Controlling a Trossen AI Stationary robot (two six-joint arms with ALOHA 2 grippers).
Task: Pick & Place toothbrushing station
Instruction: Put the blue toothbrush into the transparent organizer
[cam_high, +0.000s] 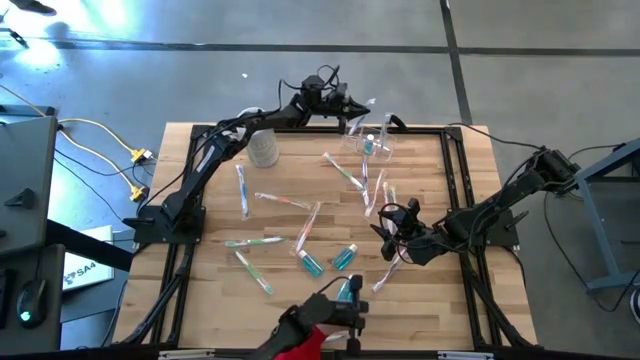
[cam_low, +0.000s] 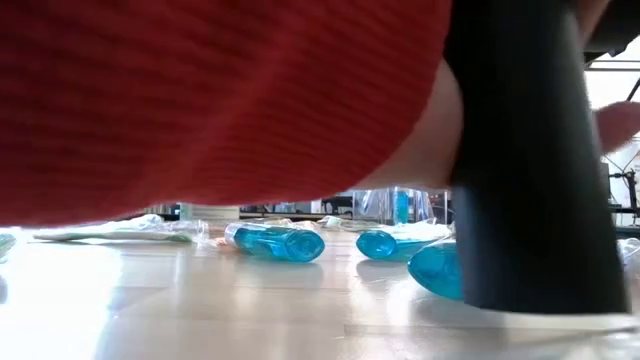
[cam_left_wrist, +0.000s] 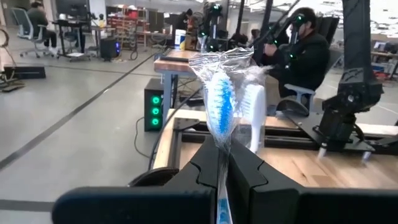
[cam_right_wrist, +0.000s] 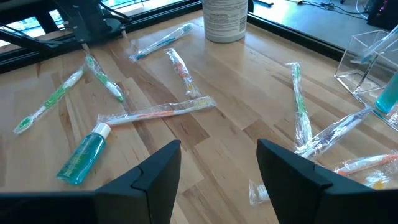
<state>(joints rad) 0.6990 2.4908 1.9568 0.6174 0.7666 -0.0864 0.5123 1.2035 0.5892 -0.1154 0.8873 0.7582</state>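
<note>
Two tools work: the left tool (cam_high: 352, 112), clamped on a wrapped blue toothbrush (cam_left_wrist: 220, 109), sits just beside the toothbrushing station (cam_high: 372, 146); the right tool (cam_high: 392, 228), fingers apart and empty, hovers nearer the table's (cam_high: 450, 310) middle.

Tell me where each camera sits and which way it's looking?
High view: above, looking straight down on the table and both arms.
Low view: at tabletop height, mostly blocked by a person's red sleeve.
Left wrist view: on the left arm, its left hand shut on a wrapped blue toothbrush.
Right wrist view: on the right arm, its open right hand over scattered toothbrushes.
Shared: the clear holder appears in high and right wrist views.
</note>
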